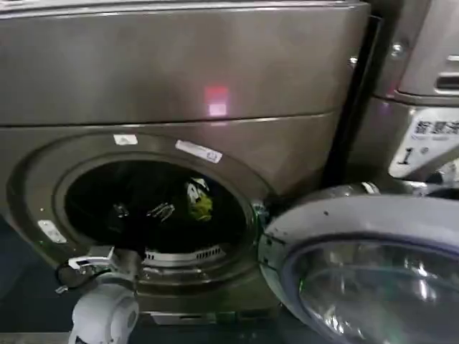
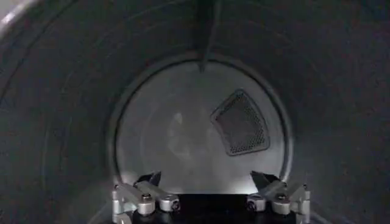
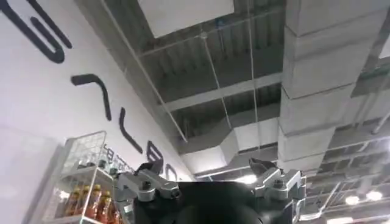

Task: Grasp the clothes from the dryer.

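The dryer (image 1: 179, 72) is a dark bronze-grey front loader whose round porthole stands open. Inside the dark drum lies the clothes bundle (image 1: 199, 201), yellow-green with white and dark marks, right of centre. My left arm rises from the lower left, and my left gripper (image 1: 140, 211) reaches into the porthole, left of the bundle. In the left wrist view the left gripper (image 2: 207, 179) is open with nothing between its fingers, facing the drum's grey back wall (image 2: 177, 134). My right gripper (image 3: 207, 170) is open and empty, pointing up at a ceiling.
The silver-rimmed glass door (image 1: 373, 272) hangs open at the lower right, close to the porthole's rim. A lighter grey machine (image 1: 430, 57) stands to the right. A mesh vent (image 2: 241, 122) sits in the drum's back wall. A shelf of bottles (image 3: 85, 189) shows beside the right gripper.
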You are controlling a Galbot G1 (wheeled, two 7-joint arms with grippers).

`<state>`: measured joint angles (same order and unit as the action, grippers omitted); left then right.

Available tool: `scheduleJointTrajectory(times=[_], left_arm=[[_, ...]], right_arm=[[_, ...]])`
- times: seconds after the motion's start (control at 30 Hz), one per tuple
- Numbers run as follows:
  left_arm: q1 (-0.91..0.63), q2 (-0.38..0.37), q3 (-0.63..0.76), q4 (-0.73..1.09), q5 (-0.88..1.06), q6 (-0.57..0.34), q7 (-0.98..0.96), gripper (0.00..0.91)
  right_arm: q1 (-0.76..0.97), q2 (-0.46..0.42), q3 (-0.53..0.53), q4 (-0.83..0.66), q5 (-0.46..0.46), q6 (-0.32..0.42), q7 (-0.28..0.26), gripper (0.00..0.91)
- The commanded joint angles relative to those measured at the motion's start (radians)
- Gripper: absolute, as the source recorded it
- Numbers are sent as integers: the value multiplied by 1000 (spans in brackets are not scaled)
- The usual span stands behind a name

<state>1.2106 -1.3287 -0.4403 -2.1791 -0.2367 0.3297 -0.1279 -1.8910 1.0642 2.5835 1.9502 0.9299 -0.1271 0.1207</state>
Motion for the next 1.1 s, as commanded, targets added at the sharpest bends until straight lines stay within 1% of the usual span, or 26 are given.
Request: scheduleJointTrajectory(times=[0.03,0.07,0.1,0.13,0.17,0.3,0.33,0.37,0.4,0.47,0.57,0.63,0.67,0.87,0.9,1.0,1.07,1.1], left_arm=[[-101,-14,20,149,-1,-21,1,907],[-139,-19,32,187,4,-30,1,907],[-163,-25,35,226,0,-33,2,907],[-211,-29,50,282,-5,-42,1,907],[-245,-35,60,326,-4,-71,1,907],[-414,-47,83,508,-7,-116,14,907],[-451,-48,87,524,-8,-123,19,907],[-499,-52,99,605,-24,-137,36,907],[-526,-55,107,644,-31,-150,47,907],[-596,-72,127,782,-26,-192,53,907],[-672,-98,129,885,-16,-207,61,907],[-728,-119,128,989,-2,-226,64,907],[-751,-125,128,1035,2,-234,67,907],[-901,-134,147,1247,9,-245,119,907],[-928,-130,153,1296,7,-259,131,907],[-994,-123,165,1414,7,-270,177,907],[-1038,-116,191,1492,21,-256,260,907],[-1055,-109,206,1514,40,-244,331,907]], right_arm=[[14,-2,-24,22,-121,-46,-46,907],[19,-9,-31,29,-127,-65,-40,907],[22,-14,-33,29,-130,-61,-35,907],[21,-24,-33,27,-144,-59,-3,907],[21,-28,-27,25,-144,-60,5,907],[15,-27,-6,20,-141,-54,14,907],[13,-27,-2,20,-142,-56,16,907],[8,-29,1,23,-151,-65,36,907],[5,-29,3,25,-156,-74,47,907],[0,-31,14,27,-155,-76,56,907],[-5,-34,30,9,-157,-62,52,907],[-4,-28,27,-5,-170,-40,43,907],[-1,-25,26,-3,-165,-40,42,907],[9,-18,22,-1,-158,-18,18,907],[8,-17,23,-3,-158,-14,17,907],[2,-22,30,-16,-158,-5,15,907],[0,-28,33,-15,-154,-5,16,907],[0,-29,31,-12,-153,-4,15,907]])
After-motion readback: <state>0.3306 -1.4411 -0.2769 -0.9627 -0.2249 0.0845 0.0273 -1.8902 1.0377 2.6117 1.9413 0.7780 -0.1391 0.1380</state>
